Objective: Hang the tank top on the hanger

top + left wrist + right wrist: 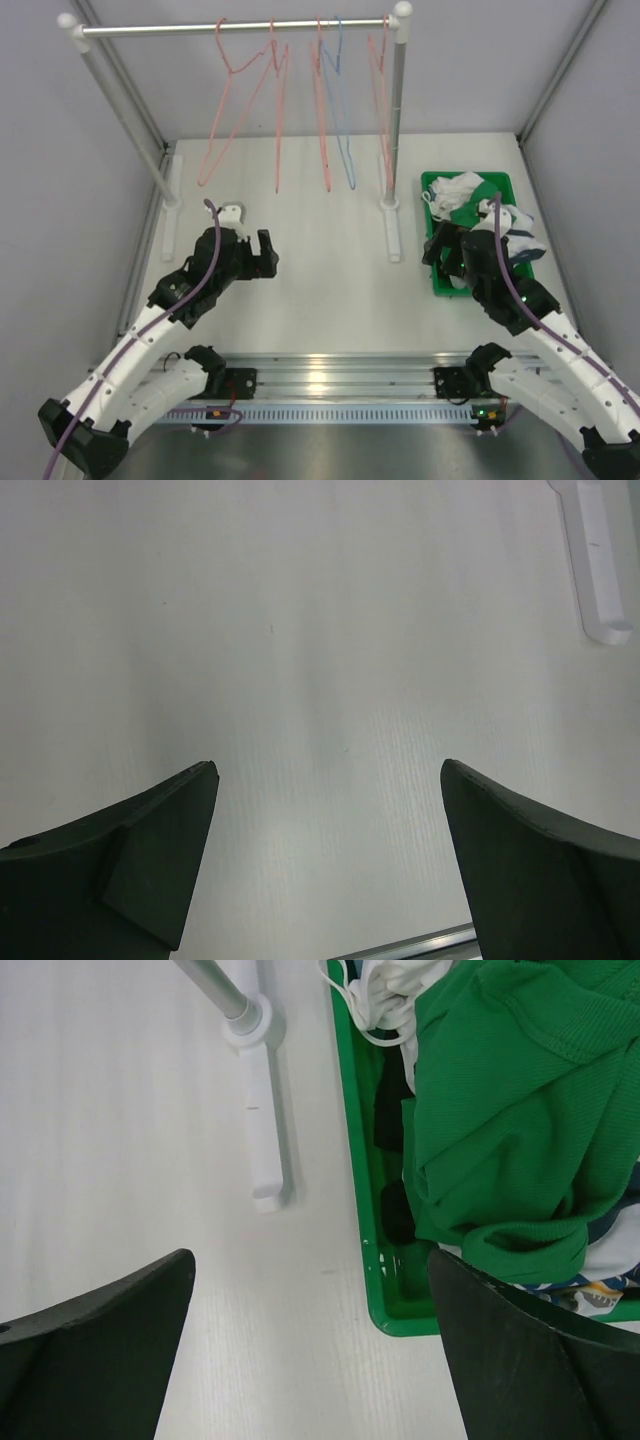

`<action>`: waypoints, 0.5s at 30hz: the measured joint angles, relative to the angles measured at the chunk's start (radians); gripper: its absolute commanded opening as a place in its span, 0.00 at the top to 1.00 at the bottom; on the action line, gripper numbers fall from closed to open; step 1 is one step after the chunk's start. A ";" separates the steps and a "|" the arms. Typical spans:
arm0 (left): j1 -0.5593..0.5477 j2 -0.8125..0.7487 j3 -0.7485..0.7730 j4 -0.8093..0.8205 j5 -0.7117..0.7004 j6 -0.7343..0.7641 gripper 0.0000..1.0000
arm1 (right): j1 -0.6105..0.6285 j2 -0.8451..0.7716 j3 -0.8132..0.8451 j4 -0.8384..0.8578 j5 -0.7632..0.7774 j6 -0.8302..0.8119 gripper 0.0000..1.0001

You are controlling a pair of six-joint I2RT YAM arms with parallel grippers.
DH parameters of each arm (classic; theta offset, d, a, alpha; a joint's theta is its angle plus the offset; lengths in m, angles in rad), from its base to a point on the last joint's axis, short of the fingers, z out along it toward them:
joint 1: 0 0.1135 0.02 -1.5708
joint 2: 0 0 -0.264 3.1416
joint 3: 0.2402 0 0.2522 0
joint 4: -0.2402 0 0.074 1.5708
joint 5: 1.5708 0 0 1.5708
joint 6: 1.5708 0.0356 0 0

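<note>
**Picking not yet begun: both grippers spread and empty**

The right gripper (310, 1260) hangs with its fingers wide apart and nothing between them, over the table just beside the near corner of the green bin (352, 1130). The tank top (500, 1120) lies crumpled in that bin among white garments (395, 990). The left gripper (330, 770) is equally spread over bare table. The hanger (324, 130) hangs on the rail (200, 30), well apart. This looks like the reach-to-pick step. Next, the right arm needs to shift over the bin and pinch a fold of the green cloth alone.
</note>
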 measured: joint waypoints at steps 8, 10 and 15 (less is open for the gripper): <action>0.000 -0.041 0.000 -0.003 0.024 0.011 0.02 | 0.000 0.103 0.066 -0.076 0.001 -0.012 0.00; 0.000 -0.040 0.000 -0.003 0.032 0.013 0.02 | -0.006 0.142 0.114 -0.097 0.002 -0.023 0.00; 0.000 -0.041 0.000 -0.003 0.059 0.022 0.02 | -0.123 0.257 0.263 -0.135 -0.018 -0.056 0.01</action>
